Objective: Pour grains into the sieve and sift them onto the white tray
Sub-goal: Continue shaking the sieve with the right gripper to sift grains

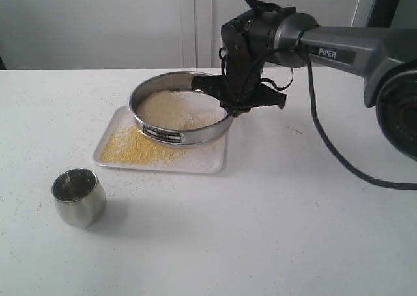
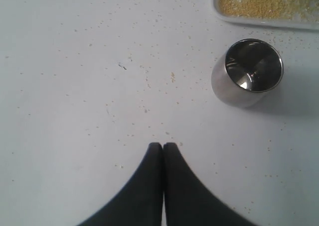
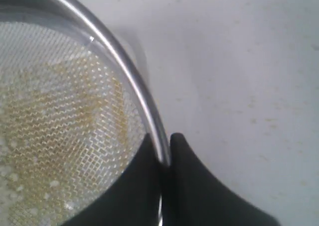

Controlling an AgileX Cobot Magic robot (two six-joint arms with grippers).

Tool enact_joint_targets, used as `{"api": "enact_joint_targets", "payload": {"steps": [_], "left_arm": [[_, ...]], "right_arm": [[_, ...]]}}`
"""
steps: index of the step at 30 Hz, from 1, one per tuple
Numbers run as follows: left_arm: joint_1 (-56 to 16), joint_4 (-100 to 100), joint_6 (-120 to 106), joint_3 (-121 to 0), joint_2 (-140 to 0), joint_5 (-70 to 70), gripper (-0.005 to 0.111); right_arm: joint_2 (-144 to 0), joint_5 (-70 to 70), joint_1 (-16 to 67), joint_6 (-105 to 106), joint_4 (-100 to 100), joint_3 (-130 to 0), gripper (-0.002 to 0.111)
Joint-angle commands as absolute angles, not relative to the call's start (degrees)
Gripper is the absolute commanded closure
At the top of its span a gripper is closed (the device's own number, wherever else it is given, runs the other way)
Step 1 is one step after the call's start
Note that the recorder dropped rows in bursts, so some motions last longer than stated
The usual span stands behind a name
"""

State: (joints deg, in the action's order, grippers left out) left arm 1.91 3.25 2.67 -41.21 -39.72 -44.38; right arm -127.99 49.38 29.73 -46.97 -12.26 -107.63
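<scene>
The sieve (image 1: pixel 171 134) is held over the white tray (image 1: pixel 212 160), its far-right rim pinched by my right gripper (image 1: pixel 229 107), which is shut on it. In the right wrist view the steel rim (image 3: pixel 134 71) runs between the black fingers (image 3: pixel 180 151), and whitish grains lie on the mesh (image 3: pixel 50 136). A heap of yellow grains (image 1: pixel 137 149) lies on the tray's near-left part, also seen as grains (image 2: pixel 259 2) from the left wrist. My left gripper (image 2: pixel 163 145) is shut and empty above the bare table, out of the exterior view.
A small rounded steel cup (image 1: pixel 79 197), cup (image 2: pixel 247 72), stands upright and empty at the front left of the table, near the tray's corner. Loose grains are scattered over the white tabletop (image 1: pixel 273 211). The right arm (image 1: pixel 352 51) reaches in from the right.
</scene>
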Motion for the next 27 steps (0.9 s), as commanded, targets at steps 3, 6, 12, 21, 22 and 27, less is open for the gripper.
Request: {"api": "enact_joint_targets", "payload": {"steps": [3,6,12,21,22,27], "left_arm": [[2.1,3.7,2.7,-41.3,-39.4,-44.6,0.107],[2.1,3.7,2.7,-41.3,-39.4,-44.6,0.107],[2.1,3.7,2.7,-41.3,-39.4,-44.6,0.107],[2.1,3.7,2.7,-41.3,-39.4,-44.6,0.107],[2.1,3.7,2.7,-41.3,-39.4,-44.6,0.107],[2.1,3.7,2.7,-41.3,-39.4,-44.6,0.107]], "right_arm": [[-127.4,44.7,32.3,-45.1,-13.3,-107.5,0.108],[-127.4,48.7,30.2,-48.9,-11.9,-106.1,0.108],[-127.6,31.1,32.7,-41.0,-1.2,-102.5,0.108],[-128.1,29.1,33.9,-40.8,-2.4,-102.5,0.108],[-127.7,33.6,32.3,-41.5,-6.2,-102.5,0.108],[-127.2,39.4,30.1,-49.2,-9.1,-102.5,0.108]]}}
